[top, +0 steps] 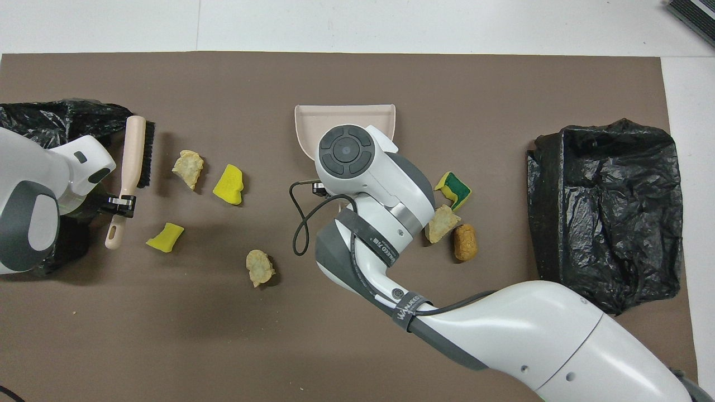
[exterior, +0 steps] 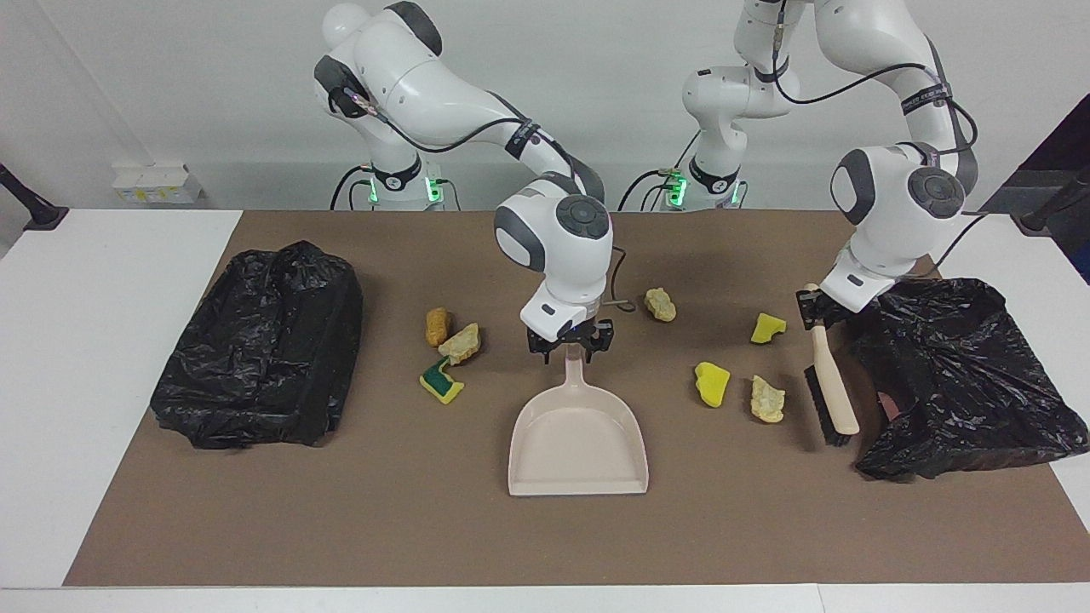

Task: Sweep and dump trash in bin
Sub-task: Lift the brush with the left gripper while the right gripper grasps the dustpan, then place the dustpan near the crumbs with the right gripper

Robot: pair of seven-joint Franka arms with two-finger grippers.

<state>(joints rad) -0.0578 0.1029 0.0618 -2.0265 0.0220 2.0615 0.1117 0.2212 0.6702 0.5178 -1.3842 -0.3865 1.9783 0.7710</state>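
in the facing view the right gripper [exterior: 570, 345] sits at the centre of the frame, its fingers closing around the handle of the pale pink dustpan [exterior: 579, 438], whose pan lies flat on the brown mat [exterior: 426, 528] with its open edge toward the bottom of the frame. at the right of that view the left gripper [exterior: 816, 308] is clamped on the handle of the brush [exterior: 830, 387], which lies on the mat with its dark bristles facing the centre. the trash is scattered in the middle band: a tan chunk [exterior: 438, 325], a pale chunk [exterior: 461, 342] and a green-and-yellow sponge piece [exterior: 441, 380] left of the dustpan; another pale chunk [exterior: 660, 304], two yellow sponge bits [exterior: 768, 328] [exterior: 712, 383] and a further pale chunk [exterior: 767, 399] between dustpan and brush. a bin lined with black plastic [exterior: 260, 345] sits at the left of the frame, and a crumpled black bag [exterior: 962, 375] lies at the right edge, just beside the brush.
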